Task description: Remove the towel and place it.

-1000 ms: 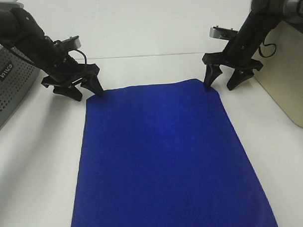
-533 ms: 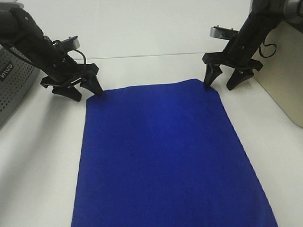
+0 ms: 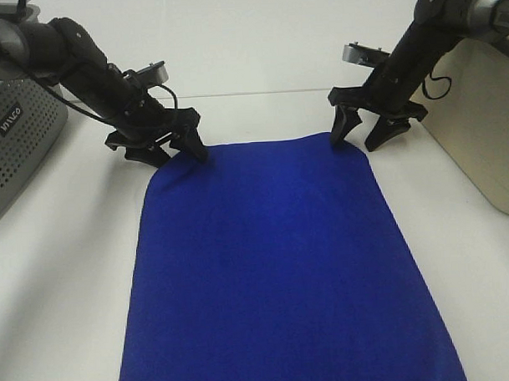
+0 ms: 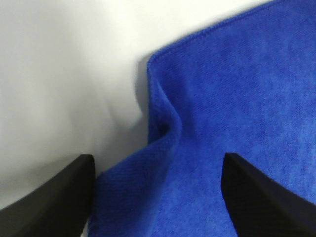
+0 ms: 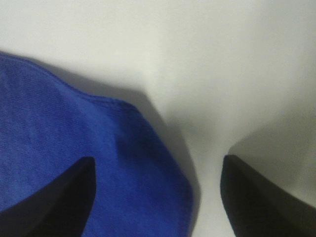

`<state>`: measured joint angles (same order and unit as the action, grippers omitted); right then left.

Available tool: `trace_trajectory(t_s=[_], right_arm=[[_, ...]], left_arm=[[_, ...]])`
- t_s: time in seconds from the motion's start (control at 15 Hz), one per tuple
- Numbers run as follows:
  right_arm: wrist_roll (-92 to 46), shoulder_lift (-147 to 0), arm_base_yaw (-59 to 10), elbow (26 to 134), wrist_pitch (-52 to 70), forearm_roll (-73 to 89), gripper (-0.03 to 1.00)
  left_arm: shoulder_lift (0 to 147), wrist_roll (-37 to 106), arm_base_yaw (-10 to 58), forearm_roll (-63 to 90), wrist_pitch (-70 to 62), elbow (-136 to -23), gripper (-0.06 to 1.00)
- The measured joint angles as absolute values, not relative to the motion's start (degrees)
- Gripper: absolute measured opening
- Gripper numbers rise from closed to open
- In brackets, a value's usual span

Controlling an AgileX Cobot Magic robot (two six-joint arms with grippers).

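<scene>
The royal-blue towel (image 3: 274,265) lies spread flat on the white table, reaching from the middle to the near edge. My left gripper (image 3: 176,150) stands open over the towel's far left corner. That corner (image 4: 197,123) is pushed into a raised fold between the two black fingers (image 4: 54,197). My right gripper (image 3: 359,140) is open at the far right corner, one fingertip on the cloth and the other on bare table. In the right wrist view the towel corner (image 5: 89,148) lies between the spread fingers (image 5: 261,197), flat and not pinched.
A grey perforated basket (image 3: 14,144) stands at the far left edge. A beige container (image 3: 486,124) stands at the right, just beyond the right arm. White table (image 3: 258,65) stretches behind both grippers.
My left gripper has slid right onto the towel's far left corner and wrinkled it inward. My right gripper has shifted slightly left over the far right corner and narrowed a little.
</scene>
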<state>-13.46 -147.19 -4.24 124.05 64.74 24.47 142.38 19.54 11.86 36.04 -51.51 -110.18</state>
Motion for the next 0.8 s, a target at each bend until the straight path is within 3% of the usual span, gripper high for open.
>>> trace_trajectory(t_s=[0.27, 0.53, 0.67, 0.8], right_arm=[[-13.81, -147.31, -7.68, 124.05, 61.71, 24.52, 0.70], [-13.87, -147.36, -8.48, 124.05, 60.56, 22.98, 0.62], [-13.87, -147.36, -8.48, 124.05, 60.50, 21.49, 0.52], [-13.87, -147.54, -8.48, 124.05, 60.45, 19.94, 0.30]], left_arm=[[142.44, 19.54, 12.49, 36.44, -50.65, -110.18, 0.68], [142.49, 19.54, 12.49, 36.61, -50.36, -110.18, 0.67], [142.55, 19.54, 12.49, 36.61, -49.90, -110.18, 0.61], [143.07, 19.54, 12.49, 37.07, -48.82, -110.18, 0.44]])
